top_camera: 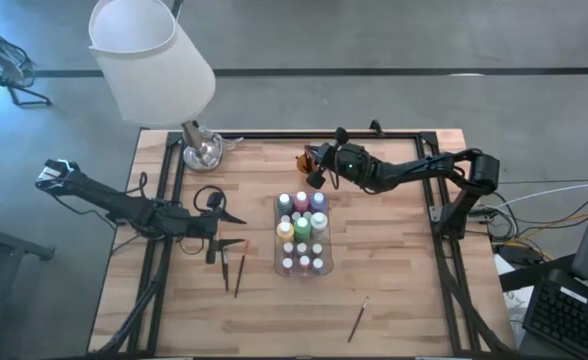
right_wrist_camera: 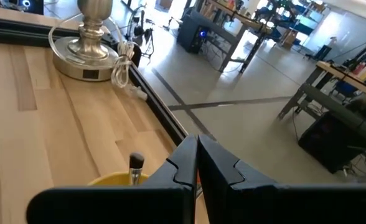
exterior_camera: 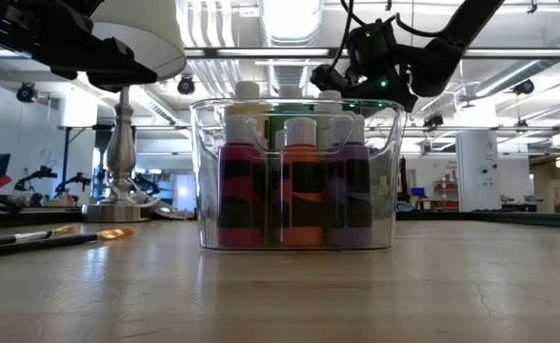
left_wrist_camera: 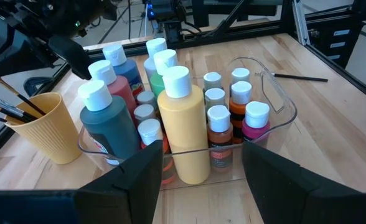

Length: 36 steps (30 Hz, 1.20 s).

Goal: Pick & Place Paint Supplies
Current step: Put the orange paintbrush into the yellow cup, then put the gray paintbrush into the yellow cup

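Note:
A clear tray (top_camera: 323,262) at mid-table holds several paint bottles (left_wrist_camera: 183,121) standing upright, caps up. My left gripper (top_camera: 231,217) hangs open to the tray's left, fingers pointing at it, touching nothing. My right gripper (top_camera: 315,172) is shut just above a small orange cup (left_wrist_camera: 43,127) behind the tray. Dark brushes (left_wrist_camera: 5,106) stand in that cup, leaning on its rim. I hold a brush between the shut fingers (right_wrist_camera: 197,163). Two brushes (top_camera: 232,268) lie flat left of the tray, and one brush (top_camera: 358,318) lies near the front edge.
A metal lamp base (top_camera: 202,150) with a white shade (top_camera: 149,55) stands at the back left, its cord (right_wrist_camera: 122,68) coiled beside it. A black frame rail (top_camera: 304,135) runs along the table's far edge. Bare wood lies right of the tray.

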Each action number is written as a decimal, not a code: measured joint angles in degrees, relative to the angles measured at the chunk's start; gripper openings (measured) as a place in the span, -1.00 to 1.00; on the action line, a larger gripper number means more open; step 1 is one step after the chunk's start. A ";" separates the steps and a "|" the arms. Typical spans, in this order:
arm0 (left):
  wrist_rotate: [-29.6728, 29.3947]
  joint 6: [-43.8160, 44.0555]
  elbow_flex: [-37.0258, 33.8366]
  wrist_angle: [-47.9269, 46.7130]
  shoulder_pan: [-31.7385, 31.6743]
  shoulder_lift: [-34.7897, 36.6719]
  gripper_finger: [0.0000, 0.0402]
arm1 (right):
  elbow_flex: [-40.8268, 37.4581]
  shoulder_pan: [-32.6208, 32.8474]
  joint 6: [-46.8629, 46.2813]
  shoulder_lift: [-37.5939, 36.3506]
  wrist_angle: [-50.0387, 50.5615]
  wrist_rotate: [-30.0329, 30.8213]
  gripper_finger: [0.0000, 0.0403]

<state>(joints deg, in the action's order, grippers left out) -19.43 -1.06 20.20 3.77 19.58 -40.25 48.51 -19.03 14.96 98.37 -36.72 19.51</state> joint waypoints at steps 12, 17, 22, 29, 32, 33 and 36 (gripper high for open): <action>-0.01 0.00 -0.01 0.00 0.02 0.01 0.11 | 0.29 -0.15 -2.09 -0.32 1.03 0.11 -0.61; 0.01 0.00 0.00 0.00 0.01 0.00 0.11 | 2.35 -0.11 -1.20 -2.30 4.96 0.12 -0.42; -0.01 0.00 0.00 0.04 0.01 -0.01 0.11 | 6.74 -0.11 -0.98 -5.59 14.64 0.20 -0.29; 0.00 0.01 -0.01 0.02 0.01 -0.02 0.11 | 18.69 0.00 -5.99 -9.58 39.50 3.48 -0.18; 0.01 0.00 0.01 -0.04 0.02 -0.02 0.11 | 25.19 0.00 -10.35 -9.81 52.13 4.08 -0.17; 0.01 0.00 -0.01 -0.08 0.02 -0.01 0.11 | 27.35 0.02 -11.73 -9.81 56.06 4.41 -0.18; -0.01 0.01 -0.01 -0.08 0.02 -0.02 0.11 | 33.61 0.13 -16.65 -9.50 67.92 4.60 -0.22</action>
<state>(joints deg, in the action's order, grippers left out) -19.44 -1.05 20.18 3.69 19.59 -40.27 82.12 -18.90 -1.69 88.86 31.20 24.10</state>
